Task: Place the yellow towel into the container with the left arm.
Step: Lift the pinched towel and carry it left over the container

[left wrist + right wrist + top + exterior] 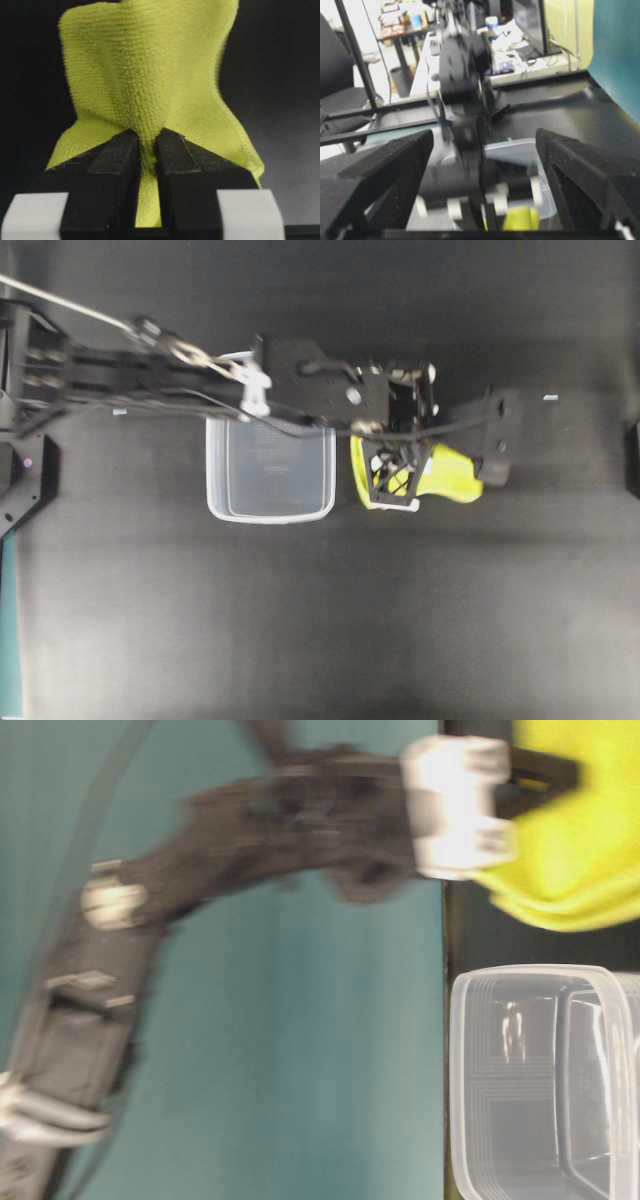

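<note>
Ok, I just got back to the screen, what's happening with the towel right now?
The left gripper has pinched a fold of the yellow towel, and the cloth bunches up between its fingers. In the overhead view the towel is beside the container, not in it; the tub looks empty. The right gripper is open, holds nothing and stays back from the work. The towel hasn't yet been carried over to the tub.
</note>
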You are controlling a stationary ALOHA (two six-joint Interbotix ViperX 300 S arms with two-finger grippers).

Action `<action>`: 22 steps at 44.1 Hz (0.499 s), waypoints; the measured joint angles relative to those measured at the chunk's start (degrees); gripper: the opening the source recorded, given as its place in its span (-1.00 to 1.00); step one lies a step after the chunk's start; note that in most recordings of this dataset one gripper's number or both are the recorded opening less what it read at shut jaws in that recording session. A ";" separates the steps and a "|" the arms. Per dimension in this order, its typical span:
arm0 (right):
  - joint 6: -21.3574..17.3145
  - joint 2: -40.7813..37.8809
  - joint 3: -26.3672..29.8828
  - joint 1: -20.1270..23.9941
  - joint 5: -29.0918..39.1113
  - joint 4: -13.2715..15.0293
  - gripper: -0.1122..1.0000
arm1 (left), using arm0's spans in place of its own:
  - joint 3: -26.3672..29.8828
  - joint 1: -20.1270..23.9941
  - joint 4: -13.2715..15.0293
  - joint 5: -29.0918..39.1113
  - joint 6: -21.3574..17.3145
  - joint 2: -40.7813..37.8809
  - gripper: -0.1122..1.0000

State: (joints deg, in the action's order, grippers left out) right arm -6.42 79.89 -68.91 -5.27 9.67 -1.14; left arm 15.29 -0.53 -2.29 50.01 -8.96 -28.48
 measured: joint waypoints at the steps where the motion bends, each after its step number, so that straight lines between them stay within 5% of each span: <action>1: -0.09 0.00 0.00 0.00 0.09 0.00 0.64 | 0.00 -0.09 0.00 0.44 0.00 1.05 -0.68; 12: -1.14 0.09 0.00 0.00 0.09 0.00 0.64 | -2.29 -1.05 0.00 8.61 -0.62 14.06 -0.68; 22: -1.23 0.00 0.00 0.00 0.00 0.00 0.64 | -12.83 0.97 0.00 13.62 -0.62 25.05 -0.68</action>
State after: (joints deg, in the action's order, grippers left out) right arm -7.65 79.89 -68.91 -5.27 9.67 -1.14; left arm 2.46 0.44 -2.29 63.63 -9.58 -3.43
